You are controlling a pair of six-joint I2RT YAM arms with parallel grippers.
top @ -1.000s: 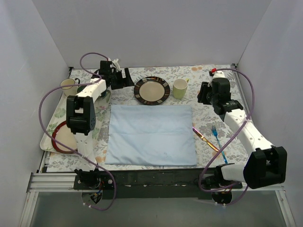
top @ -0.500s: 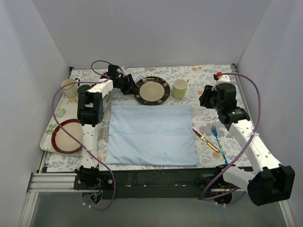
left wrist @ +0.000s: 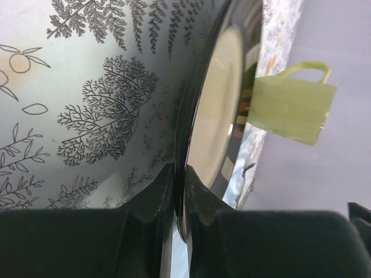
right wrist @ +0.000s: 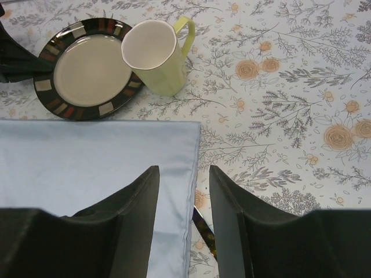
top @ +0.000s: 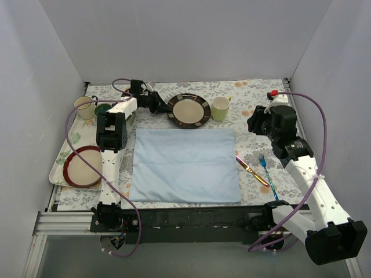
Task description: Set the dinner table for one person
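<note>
The dinner table (top: 255, 92) carries a light-blue mat (top: 184, 165) at its middle. Behind the mat lies a dark-rimmed plate (top: 188, 110) with a beige centre. My left gripper (top: 156, 104) is shut on that plate's left rim; in the left wrist view the jaws pinch the thin dark edge of the plate (left wrist: 220, 110). A pale green mug (top: 220, 108) stands just right of the plate. My right gripper (top: 258, 123) hovers open over the table's right side, and in its wrist view the right gripper (right wrist: 184, 171) holds nothing above the mat's right edge (right wrist: 87, 168).
A gold knife (top: 252, 171) and a blue fork (top: 268, 168) lie right of the mat. A floral tray (top: 58, 168) at the left holds a red-rimmed plate (top: 83, 167). A cream cup (top: 84, 106) stands at the back left. White walls close in three sides.
My left gripper reached right to the dark-rimmed plate and shut on its rim. The right arm drew back slightly toward the right, its jaws unchanged.
</note>
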